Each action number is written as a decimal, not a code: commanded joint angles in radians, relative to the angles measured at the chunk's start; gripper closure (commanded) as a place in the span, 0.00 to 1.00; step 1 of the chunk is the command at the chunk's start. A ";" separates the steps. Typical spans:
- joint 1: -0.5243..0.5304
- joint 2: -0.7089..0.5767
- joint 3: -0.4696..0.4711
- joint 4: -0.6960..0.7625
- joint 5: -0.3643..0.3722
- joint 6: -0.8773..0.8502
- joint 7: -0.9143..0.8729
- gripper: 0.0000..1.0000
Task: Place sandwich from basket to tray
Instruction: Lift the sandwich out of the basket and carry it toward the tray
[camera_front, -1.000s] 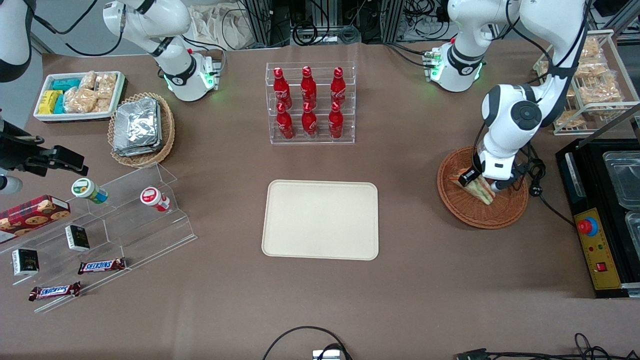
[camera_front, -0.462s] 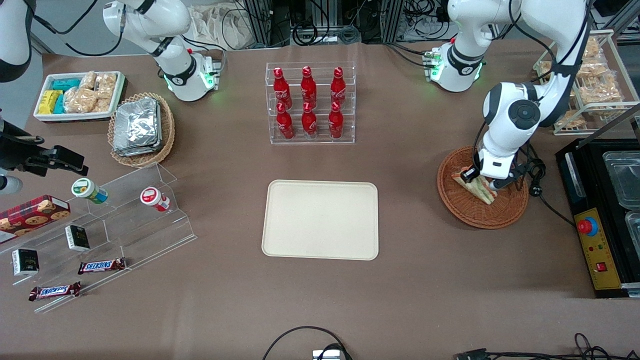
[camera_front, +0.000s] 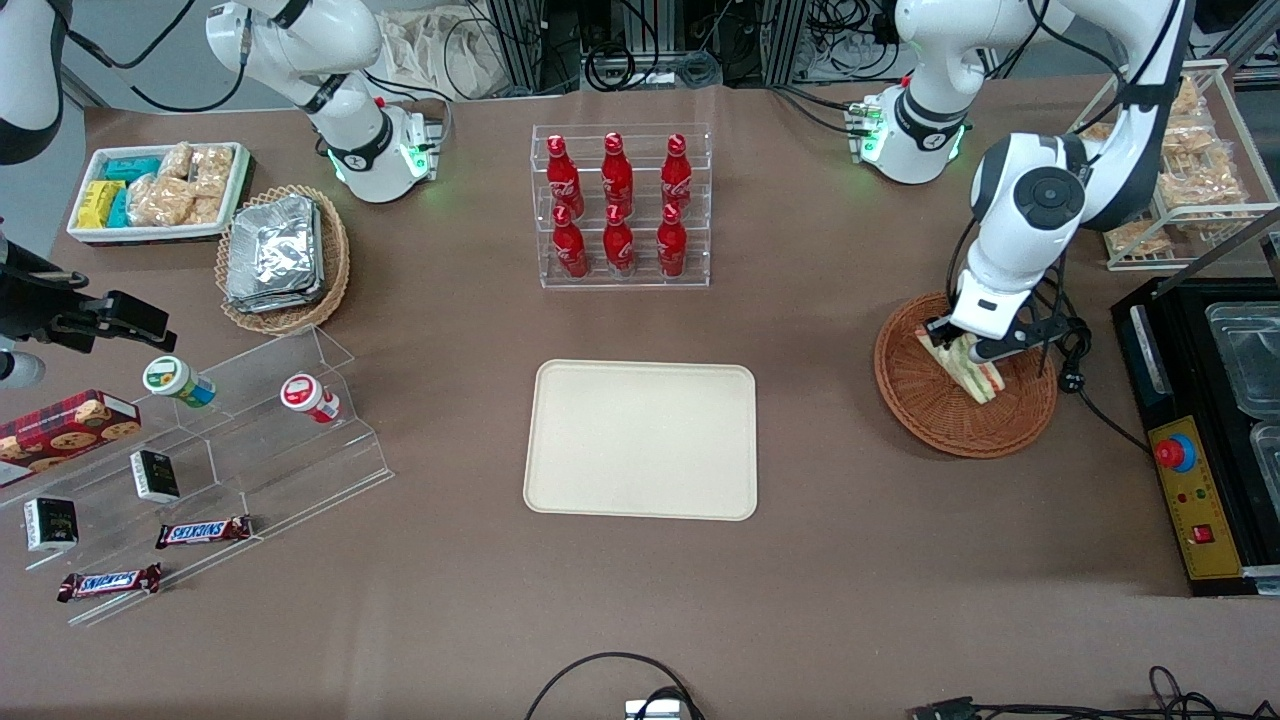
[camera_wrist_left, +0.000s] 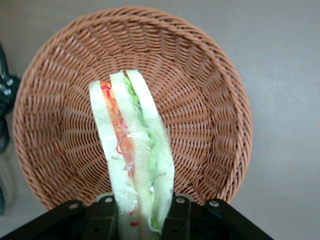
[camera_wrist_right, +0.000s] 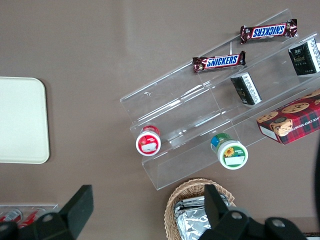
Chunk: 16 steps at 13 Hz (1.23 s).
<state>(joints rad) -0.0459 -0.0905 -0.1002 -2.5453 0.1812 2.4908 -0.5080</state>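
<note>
The wrapped sandwich (camera_wrist_left: 134, 155) is clamped between the gripper's (camera_wrist_left: 140, 220) fingers, hanging over the woven basket (camera_wrist_left: 210, 100) near the table's working-arm end. The grasp looks done; carrying and placing remain. The cream tray (camera_front: 640, 440), mid-table, is bare. The arm leans over the basket, wrist pointing down.

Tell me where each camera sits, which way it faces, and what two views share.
Front view: high above the table, looking down; both arms show, the gripper over the basket.
Left wrist view: on the working arm, facing down into the basket; fingers clamp the sandwich.
Right wrist view: on the parked arm, facing down at a Snickers bar.
Shared: the tray.
</note>
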 joint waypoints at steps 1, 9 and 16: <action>-0.005 -0.069 -0.001 0.008 0.006 -0.038 0.138 0.72; -0.083 -0.061 -0.102 0.120 -0.251 -0.036 0.391 0.76; -0.238 0.087 -0.112 0.261 -0.301 -0.035 0.384 0.76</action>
<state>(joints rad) -0.2374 -0.0952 -0.2186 -2.3824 -0.0919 2.4746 -0.1306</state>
